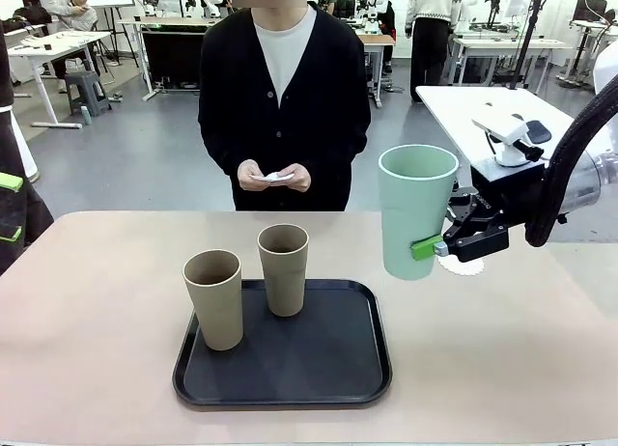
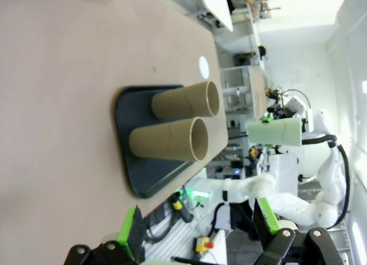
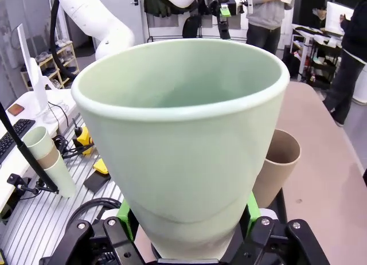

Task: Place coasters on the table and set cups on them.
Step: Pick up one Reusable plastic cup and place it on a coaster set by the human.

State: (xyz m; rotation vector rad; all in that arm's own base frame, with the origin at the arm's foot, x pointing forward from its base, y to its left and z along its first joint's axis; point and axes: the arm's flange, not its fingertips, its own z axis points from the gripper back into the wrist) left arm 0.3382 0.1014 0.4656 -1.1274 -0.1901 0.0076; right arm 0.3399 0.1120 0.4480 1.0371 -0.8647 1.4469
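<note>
My right gripper (image 1: 439, 245) is shut on the pale mint green cup (image 1: 417, 214), holding it upright well above the table (image 1: 502, 349) at the right. A white lacy coaster (image 1: 463, 266) lies on the table well away from the cup's base. In the right wrist view the green cup (image 3: 183, 139) stands between the fingers of the right gripper (image 3: 189, 242). Two tan cups (image 1: 214, 298) (image 1: 284, 269) stand on the black tray (image 1: 290, 369). The person's hands hold white coasters (image 1: 273, 177). My left gripper (image 2: 198, 230) is open with nothing in it, off the table's left side.
The left wrist view shows the tray (image 2: 129, 133), both tan cups (image 2: 183, 100) (image 2: 169, 141), the green cup (image 2: 275, 131) and the coaster (image 2: 203, 64) beyond them. The person stands at the far edge of the table. Bare tabletop lies left and right of the tray.
</note>
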